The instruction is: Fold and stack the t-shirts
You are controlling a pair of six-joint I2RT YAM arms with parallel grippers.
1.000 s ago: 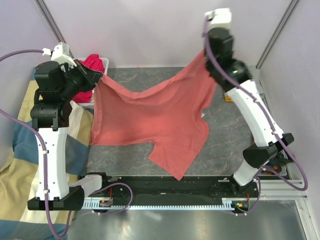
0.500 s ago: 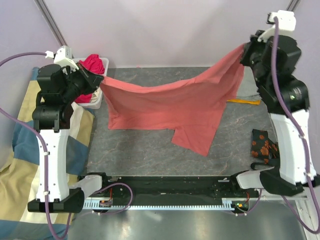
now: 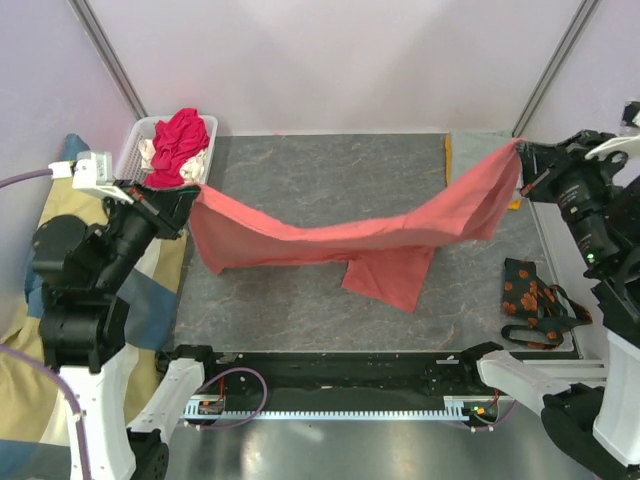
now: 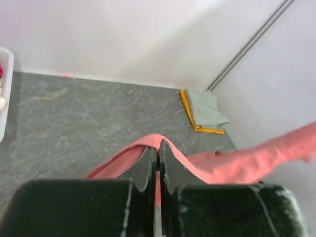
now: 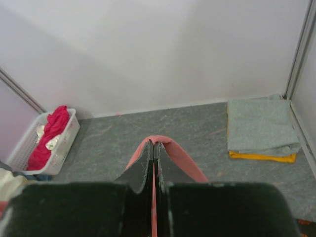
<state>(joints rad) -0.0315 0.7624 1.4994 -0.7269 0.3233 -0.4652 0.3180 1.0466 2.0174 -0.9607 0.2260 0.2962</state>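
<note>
The salmon-pink t-shirt [image 3: 350,235] hangs stretched in the air between both grippers, sagging in the middle, one part lying on the mat. My left gripper [image 3: 190,197] is shut on its left end; the cloth wraps over the closed fingertips in the left wrist view [image 4: 158,144]. My right gripper [image 3: 520,158] is shut on its right end, seen the same way in the right wrist view [image 5: 153,143]. A folded grey t-shirt [image 5: 259,126] lies on a folded orange one [image 5: 261,156] at the far right of the mat. A magenta-red t-shirt [image 3: 180,140] lies in the basket.
The white lattice basket [image 3: 135,150] stands at the far left corner. The striped cushion [image 3: 30,340] lies left of the dark mat [image 3: 320,180]. A dark cloth with orange flowers [image 3: 530,295] lies at the right. Walls close the back and sides.
Both arms have pulled back toward the near side and apart. The pink t-shirt has been drawn out longer and lower, hanging in a narrower band.
</note>
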